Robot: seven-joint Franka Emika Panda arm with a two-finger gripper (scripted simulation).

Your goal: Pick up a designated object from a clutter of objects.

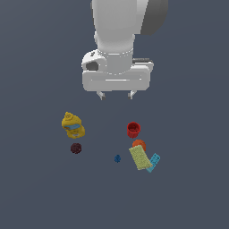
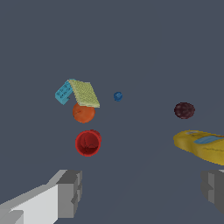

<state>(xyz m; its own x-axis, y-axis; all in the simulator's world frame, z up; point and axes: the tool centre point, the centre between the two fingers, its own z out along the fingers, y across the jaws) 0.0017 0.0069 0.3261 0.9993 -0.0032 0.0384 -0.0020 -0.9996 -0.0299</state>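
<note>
**Fingers spread wide, box lying low among the clutter**

Nearest the wrist camera: two grey fingers (image 2: 69,192), set far apart, nothing between them. Gripper (image 1: 116,95) hanging high over the grey floor (image 1: 36,188) in the exterior view, fingertips pointing down, well above every item.

Just beyond the fingers in the wrist view, red cup (image 2: 88,142), mouth open toward the camera. Past the cup, orange ball (image 2: 83,113), and touching it, yellow-green box (image 2: 85,93) with a speckled face, lying tilted. Partly under the box's far corner, cyan brick (image 2: 64,92), studs visible. Of the two, the box sits on top.

In the exterior view, same group on the exterior view's right: red cup (image 1: 133,129), then orange ball (image 1: 139,144), then yellow-green box (image 1: 140,158) lower in the picture, cyan brick (image 1: 154,161) at the box's right edge. Tiny blue piece (image 1: 117,158) alone, near the box's left side. Well apart on the exterior view's left, yellow bottle (image 1: 73,125) with a blue label, lying down, and near it a dark maroon ball (image 1: 76,148).
</note>
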